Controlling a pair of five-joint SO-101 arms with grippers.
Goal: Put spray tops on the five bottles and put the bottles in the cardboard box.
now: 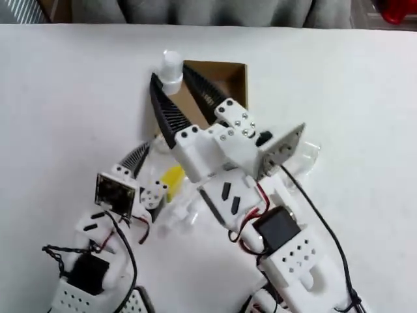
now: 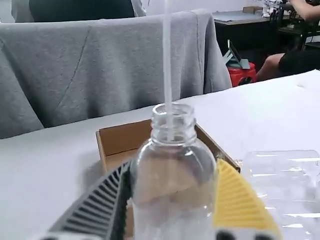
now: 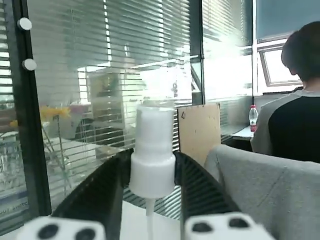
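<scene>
Bottle (image 2: 172, 185) of clear plastic stands upright with its neck open. It is clamped at the body between the black and yellow fingers of the left claw (image 2: 173, 172), just in front of the cardboard box (image 2: 107, 142) on the table (image 2: 45, 165). Dip tube (image 2: 168, 75) hangs plumb from above, and its lower end sits just inside the neck. Spray top (image 3: 151, 125), white, is pinched at its collar by the right claw (image 3: 152, 159), which is closed on it above the bottle; in the high view it lies over a corner of the box. Step in hand, as judged: seating 1 spray top on 1 of the 5 bottles. To do it well, the right arm should lower straight along the tube's line so the tube does not bow against the neck wall. It should keep the collar level as it meets the rim, then turn or press it home. The left claw should meanwhile hold firm without crushing the thin body. Any sideways drift risks tipping the bottle or jamming the collar on the neck. Containers: the bottle holds nothing apart from the tube end. Box interior is largely hidden behind the bottle and the arms, so its contents cannot be told. Clear plastic lies just beside the box; what it is or holds cannot be made out.
</scene>
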